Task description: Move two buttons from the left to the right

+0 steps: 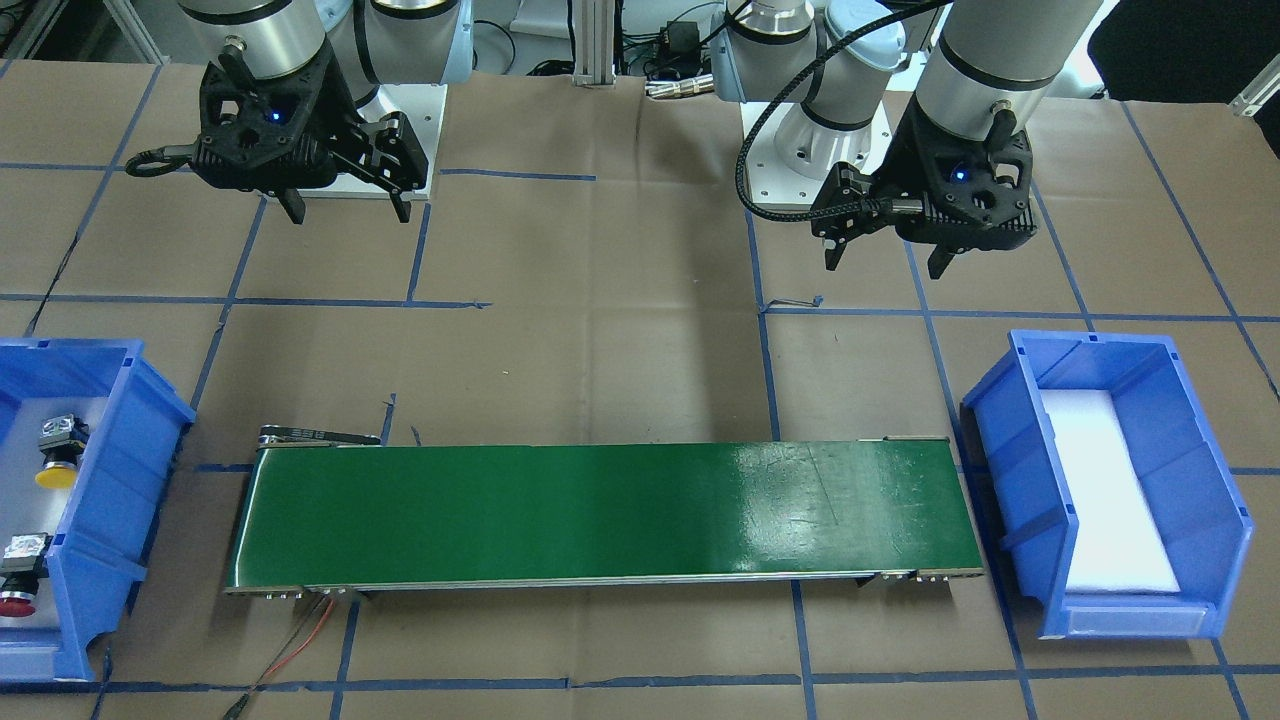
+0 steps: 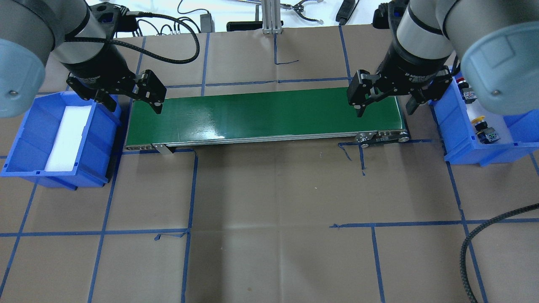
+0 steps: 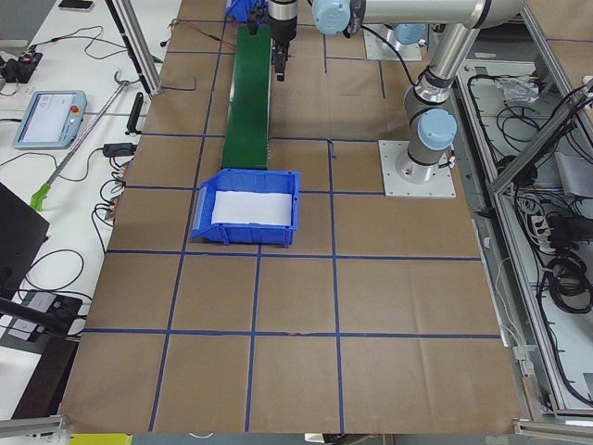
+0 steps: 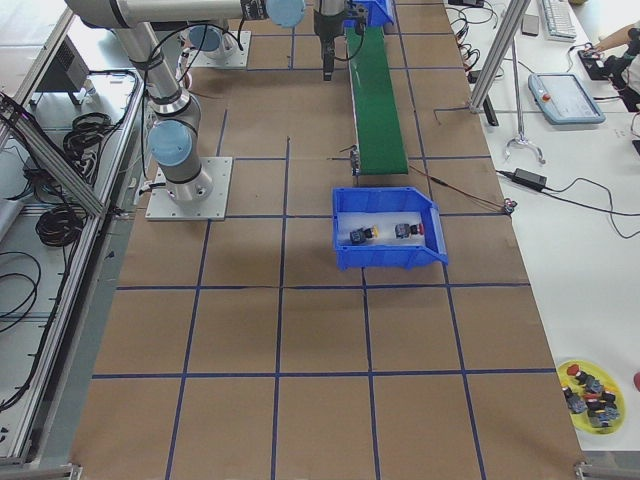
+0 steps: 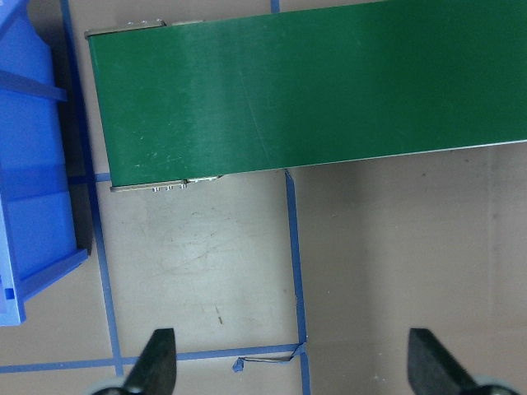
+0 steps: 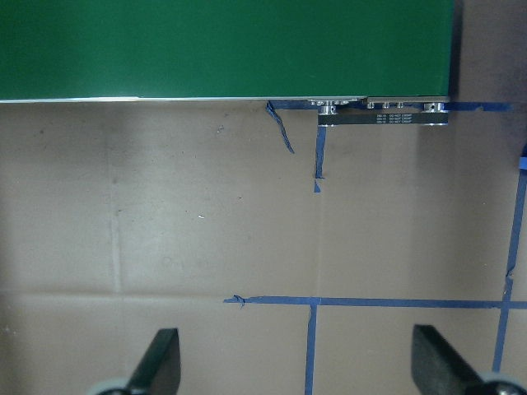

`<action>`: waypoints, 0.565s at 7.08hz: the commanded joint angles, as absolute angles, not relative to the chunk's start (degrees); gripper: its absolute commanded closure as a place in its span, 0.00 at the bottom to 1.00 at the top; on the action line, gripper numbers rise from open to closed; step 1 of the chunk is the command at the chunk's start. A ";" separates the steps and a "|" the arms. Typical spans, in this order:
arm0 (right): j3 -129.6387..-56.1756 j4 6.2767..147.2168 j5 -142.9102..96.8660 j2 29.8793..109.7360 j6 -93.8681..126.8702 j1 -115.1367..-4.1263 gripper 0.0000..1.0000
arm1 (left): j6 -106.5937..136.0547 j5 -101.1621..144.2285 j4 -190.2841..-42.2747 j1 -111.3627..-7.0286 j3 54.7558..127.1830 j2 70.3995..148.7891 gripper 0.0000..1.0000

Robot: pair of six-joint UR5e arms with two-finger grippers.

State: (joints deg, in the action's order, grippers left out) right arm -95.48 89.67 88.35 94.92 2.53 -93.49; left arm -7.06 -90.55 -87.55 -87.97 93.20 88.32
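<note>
Two buttons [image 1: 52, 455] (yellow, red) lie in one of two bins [image 1: 112, 482].

1. Overhead view: mounted high at the rear, looking forward and down across the desk [image 2: 269, 252].
2. Front view: opposite side, steeply downward, facing back; shares the green belt [image 1: 600, 515] with the overhead.
3. Side views: one at each desk end, distant, looking lengthwise; far-end detail probably too small to judge.
4. Wrist views: close, straight down; each catches one belt end.
</note>
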 commanded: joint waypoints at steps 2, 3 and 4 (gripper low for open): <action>-95.62 89.56 88.24 94.92 2.55 -92.72 0.00 | -7.03 -90.53 -87.45 -87.89 93.34 88.24 0.00; -95.62 89.65 88.24 94.92 2.64 -92.99 0.00 | -7.03 -90.53 -87.45 -87.89 93.34 88.24 0.00; -95.71 89.56 88.24 94.92 2.64 -93.08 0.00 | -6.94 -90.53 -87.45 -87.89 93.34 88.24 0.00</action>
State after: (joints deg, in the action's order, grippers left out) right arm -95.63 89.61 88.25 94.93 2.61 -92.94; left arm -7.01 -90.53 -87.45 -87.89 93.34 88.25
